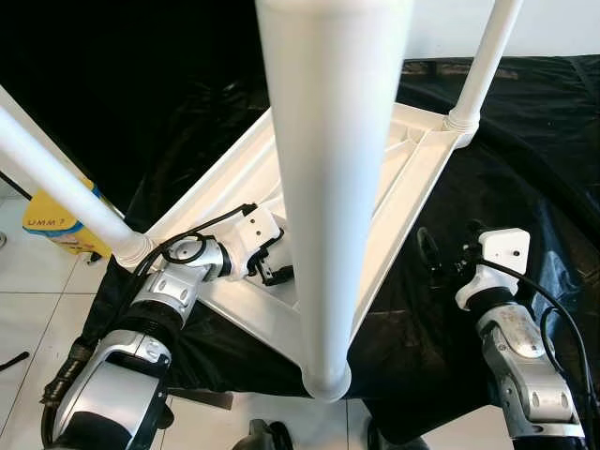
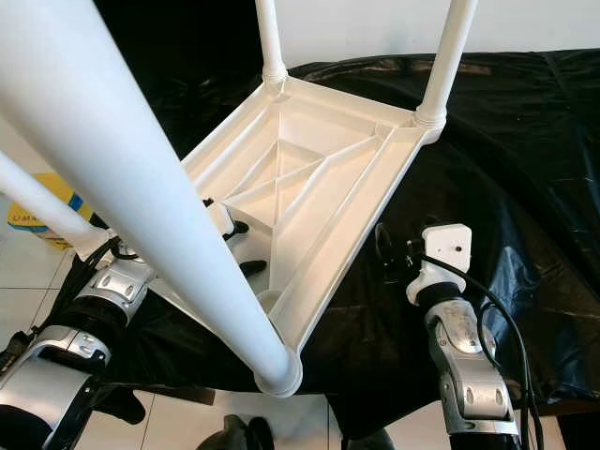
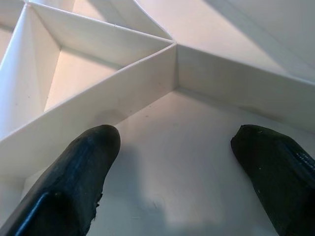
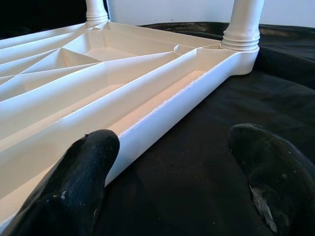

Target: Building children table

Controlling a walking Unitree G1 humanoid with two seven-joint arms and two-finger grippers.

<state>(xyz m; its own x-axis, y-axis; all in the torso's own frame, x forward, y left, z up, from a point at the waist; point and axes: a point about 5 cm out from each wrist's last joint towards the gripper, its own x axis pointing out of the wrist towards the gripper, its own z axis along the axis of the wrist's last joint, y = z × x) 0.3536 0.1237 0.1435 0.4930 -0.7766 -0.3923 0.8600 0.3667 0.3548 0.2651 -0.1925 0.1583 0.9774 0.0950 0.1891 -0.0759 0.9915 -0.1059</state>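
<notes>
Table [image 2: 309,197], white plastic, lies upside down on your black sheet [image 2: 506,159] with 4 legs [image 2: 441,56] pointing up. Your left gripper [image 3: 172,182] hovers inside the ribbed underside, fingers spread. Your right gripper [image 4: 172,177] sits just beside the table's rim, over the sheet, fingers spread too.

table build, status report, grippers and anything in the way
Left gripper open, inside table underside. Right gripper open, beside table's rim on black sheet. All four legs standing up. Nothing blocking.
</notes>
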